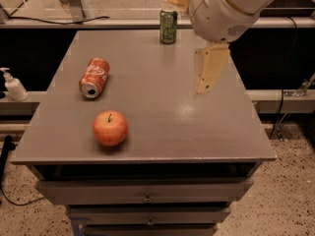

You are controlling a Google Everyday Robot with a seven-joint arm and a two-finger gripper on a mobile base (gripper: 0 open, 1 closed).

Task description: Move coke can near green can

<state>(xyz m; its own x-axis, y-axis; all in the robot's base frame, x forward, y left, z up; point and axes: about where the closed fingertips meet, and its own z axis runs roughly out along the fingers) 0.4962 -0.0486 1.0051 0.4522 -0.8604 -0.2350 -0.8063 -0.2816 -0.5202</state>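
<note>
We see a gray desk (162, 132) with drawers (147, 193) under it, on a speckled floor (290, 200). A white soap bottle (14, 85) stands at the left. The hand (203, 48) hangs at the upper right.

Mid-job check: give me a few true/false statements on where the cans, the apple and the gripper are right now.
The coke can lies on its side on the table. True.
The green can lies on its side too. False: it stands upright near the far edge.
The gripper holds the coke can. False: it hangs over the table's right part in the view, apart from that can.
The apple sits nearer the front edge than the coke can. True.
The two cans touch. False: they are well apart.
</note>
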